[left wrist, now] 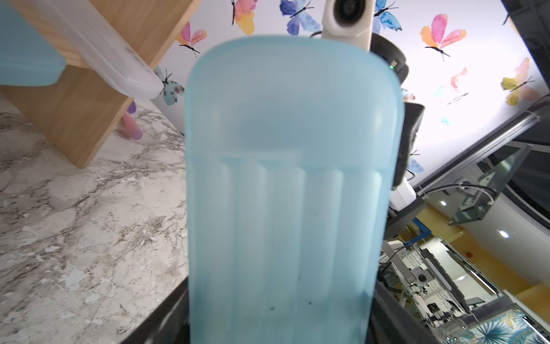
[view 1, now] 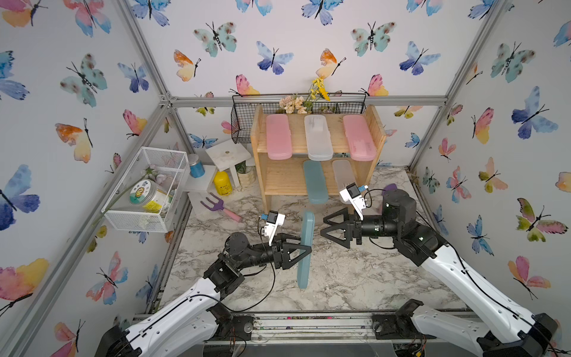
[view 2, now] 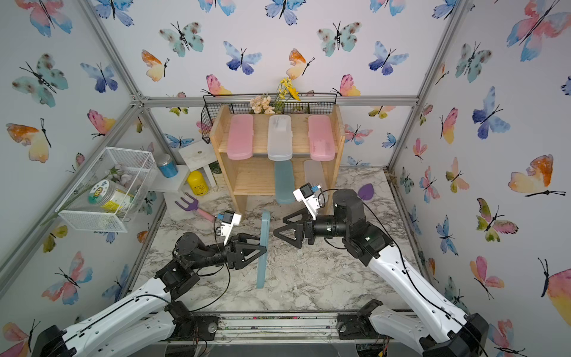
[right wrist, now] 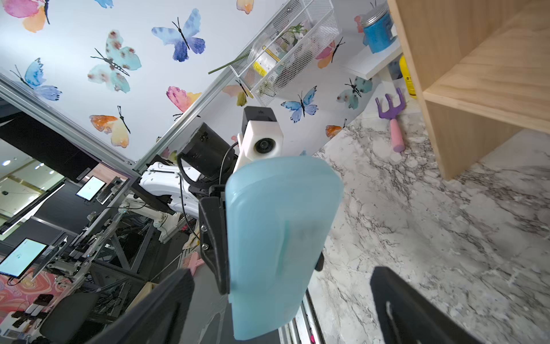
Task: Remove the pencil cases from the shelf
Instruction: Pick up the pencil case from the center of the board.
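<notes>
Frosted translucent plastic pencil cases (view 1: 278, 136), matt grained pine shelf (view 1: 284, 179), veined marble-look tabletop (view 1: 355, 278), black metal wire basket (view 1: 244, 123)

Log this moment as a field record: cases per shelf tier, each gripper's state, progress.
top tier: left pink case, white case, right pink case
lower tier: shelved teal case, frosted case, both overhanging the front edge
shelf: five cases on it
left gripper: shut on held teal case, turned on edge, off the shelf
right gripper: open, empty, facing the held teal case
progress: one case off the shelf, five left
</notes>
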Action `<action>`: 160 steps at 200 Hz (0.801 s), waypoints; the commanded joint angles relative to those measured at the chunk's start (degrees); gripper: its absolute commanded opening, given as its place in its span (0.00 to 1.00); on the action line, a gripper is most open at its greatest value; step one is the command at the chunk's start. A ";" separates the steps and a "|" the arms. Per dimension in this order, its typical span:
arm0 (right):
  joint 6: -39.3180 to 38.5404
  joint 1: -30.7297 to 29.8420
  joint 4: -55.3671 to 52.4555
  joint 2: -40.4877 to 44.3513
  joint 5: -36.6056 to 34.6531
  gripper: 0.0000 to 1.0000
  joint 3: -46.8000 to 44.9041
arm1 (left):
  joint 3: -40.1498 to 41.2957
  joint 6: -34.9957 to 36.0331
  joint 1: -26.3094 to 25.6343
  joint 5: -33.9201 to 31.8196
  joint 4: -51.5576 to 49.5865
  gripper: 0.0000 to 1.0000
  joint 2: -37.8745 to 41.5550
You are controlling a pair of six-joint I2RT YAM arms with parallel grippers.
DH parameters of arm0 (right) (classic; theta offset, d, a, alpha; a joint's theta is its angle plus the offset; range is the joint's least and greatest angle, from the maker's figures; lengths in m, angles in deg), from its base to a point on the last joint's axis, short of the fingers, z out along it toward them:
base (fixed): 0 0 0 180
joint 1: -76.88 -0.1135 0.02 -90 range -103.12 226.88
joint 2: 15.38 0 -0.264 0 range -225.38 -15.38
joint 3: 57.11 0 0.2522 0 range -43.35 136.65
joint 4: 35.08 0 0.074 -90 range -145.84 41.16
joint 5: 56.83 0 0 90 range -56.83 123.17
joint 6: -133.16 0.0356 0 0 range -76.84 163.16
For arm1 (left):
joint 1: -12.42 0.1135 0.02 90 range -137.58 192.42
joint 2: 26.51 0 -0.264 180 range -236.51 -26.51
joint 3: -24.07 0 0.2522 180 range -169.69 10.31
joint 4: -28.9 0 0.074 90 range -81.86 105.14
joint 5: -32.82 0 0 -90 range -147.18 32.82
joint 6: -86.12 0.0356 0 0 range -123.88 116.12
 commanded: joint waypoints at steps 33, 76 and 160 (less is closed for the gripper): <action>3.00 0.33 10.16 -3.47 5.98 0.99 0.34 | -0.20 -1.74 0.07 5.89 8.23 0.73 0.66; 6.02 -1.17 16.29 -2.96 6.31 0.99 -1.01 | 0.07 -1.73 0.03 5.36 8.57 0.74 -0.67; 5.09 -6.63 16.29 -5.67 1.66 0.99 -1.44 | -0.77 -1.39 -0.01 5.14 8.60 0.74 -2.55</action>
